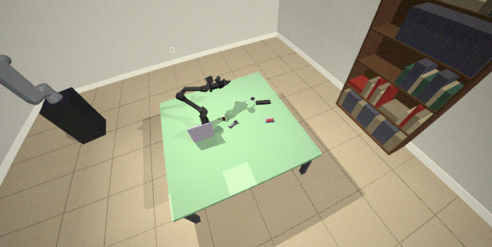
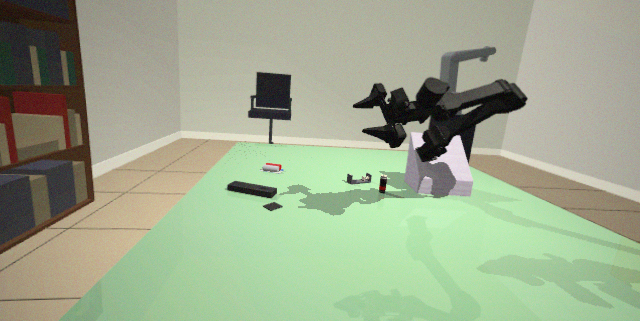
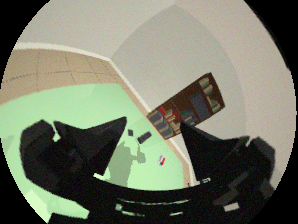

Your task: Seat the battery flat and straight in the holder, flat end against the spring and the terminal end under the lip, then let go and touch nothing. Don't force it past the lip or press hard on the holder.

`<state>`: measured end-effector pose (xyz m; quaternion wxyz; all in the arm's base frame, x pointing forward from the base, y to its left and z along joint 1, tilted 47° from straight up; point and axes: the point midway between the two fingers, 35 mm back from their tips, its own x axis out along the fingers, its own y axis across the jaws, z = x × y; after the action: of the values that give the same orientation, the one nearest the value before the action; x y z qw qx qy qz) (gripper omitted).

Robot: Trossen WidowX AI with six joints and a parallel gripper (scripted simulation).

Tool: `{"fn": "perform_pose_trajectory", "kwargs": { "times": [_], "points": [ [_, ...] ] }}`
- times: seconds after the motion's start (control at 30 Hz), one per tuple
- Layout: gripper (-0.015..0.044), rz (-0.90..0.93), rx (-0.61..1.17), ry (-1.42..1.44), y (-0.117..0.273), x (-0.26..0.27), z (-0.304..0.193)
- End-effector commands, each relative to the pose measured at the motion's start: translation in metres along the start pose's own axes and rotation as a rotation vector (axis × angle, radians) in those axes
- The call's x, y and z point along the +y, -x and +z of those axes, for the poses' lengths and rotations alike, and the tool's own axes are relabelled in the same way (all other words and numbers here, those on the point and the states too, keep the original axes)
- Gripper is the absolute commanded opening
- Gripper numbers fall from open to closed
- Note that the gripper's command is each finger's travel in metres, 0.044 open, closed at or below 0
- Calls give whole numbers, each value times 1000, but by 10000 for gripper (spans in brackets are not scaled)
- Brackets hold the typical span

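Note:
The battery [image 1: 224, 118] [image 2: 383, 183], a small black and red cylinder with a light top end, stands upright on the green table [image 1: 200, 178] [image 2: 210, 271]. The holder [image 1: 233, 124] [image 2: 359, 179] is a small dark open cradle with raised ends, lying beside the battery and apart from it. Nothing is seen seated in it. Its spring and lip are too small to tell apart. My gripper [image 2: 358, 118] [image 3: 154, 122] is open and empty, high above the table, with its fingers spread wide. I cannot make out the battery or holder in the wrist view.
A black bar [image 1: 263, 102] [image 2: 252, 189] [image 3: 144, 137], a small dark square [image 1: 252, 98] [image 2: 272, 206] [image 3: 130, 133] and a red and white item [image 1: 270, 120] [image 2: 272, 167] [image 3: 161, 160] lie on the table. A pale lilac block [image 1: 201, 132] [image 2: 462, 176] stands by the arm's base.

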<state>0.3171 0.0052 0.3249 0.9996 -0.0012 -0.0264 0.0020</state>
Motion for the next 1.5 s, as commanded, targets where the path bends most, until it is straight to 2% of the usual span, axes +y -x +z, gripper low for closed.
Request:
{"fn": "perform_pose_trajectory", "kwargs": {
  "times": [0.0, 0.1, 0.23, 0.37, 0.47, 0.6, 0.67, 1.03, 1.47],
  "points": [
    [374, 1, 19, 14, -2, -1, -4],
    [295, 44, 283, 177, -15, -15, -68],
    [190, 168, 605, 302, -8, -33, -146],
    [85, 403, 919, 308, 29, -46, -220],
    [6, 611, 1064, 207, 66, -46, -254],
    [0, 870, 1097, -53, 110, -37, -268],
    [0, 914, 1078, -123, 117, -35, -266],
    [0, 918, 1076, -131, 117, -34, -267],
    [0, 919, 1073, -133, 105, 22, -321]
  ]
}}
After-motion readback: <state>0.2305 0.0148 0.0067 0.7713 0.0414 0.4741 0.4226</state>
